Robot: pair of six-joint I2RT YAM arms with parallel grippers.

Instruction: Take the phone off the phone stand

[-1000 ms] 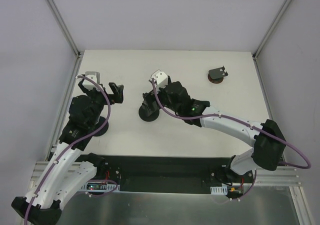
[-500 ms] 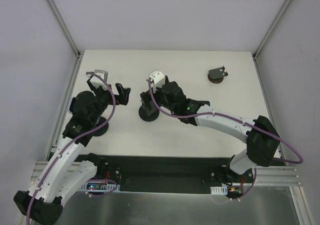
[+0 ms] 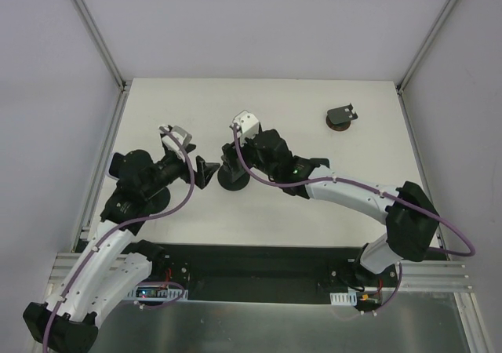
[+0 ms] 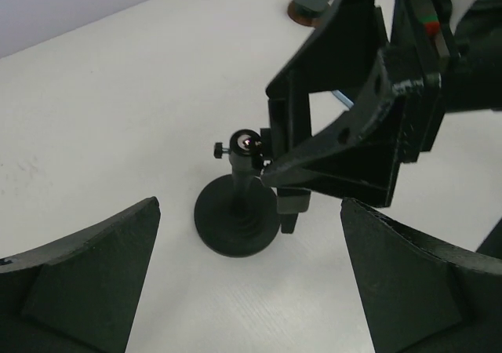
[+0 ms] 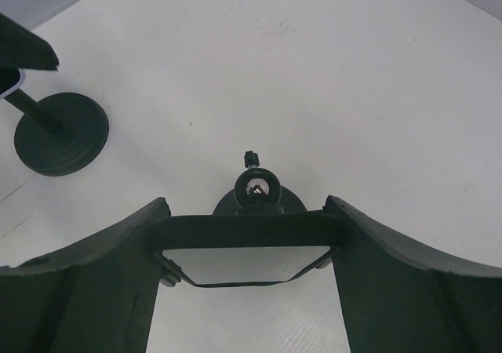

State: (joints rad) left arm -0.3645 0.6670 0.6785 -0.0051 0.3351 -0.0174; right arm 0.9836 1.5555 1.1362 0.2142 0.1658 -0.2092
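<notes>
White tabletop (image 3: pixel 314 133) underneath; left pincer (image 4: pixel 249 204) spread wide, facing phone stand (image 4: pixel 237 223) from close by; right pincer (image 5: pixel 245 204) clamped across phone (image 5: pixel 235 229), fingers (image 5: pixel 94 290) against both ends.

White tabletop (image 3: pixel 259 221): phone stand (image 3: pixel 234 183) near centre, second round base (image 5: pixel 63 137) at 8 o'clock, small dark holder (image 3: pixel 340 118) at 2 o'clock.

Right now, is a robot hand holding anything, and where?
The right gripper brackets the black flat phone by its two side edges; a firm grip cannot be told. The left gripper holds nothing.
</notes>
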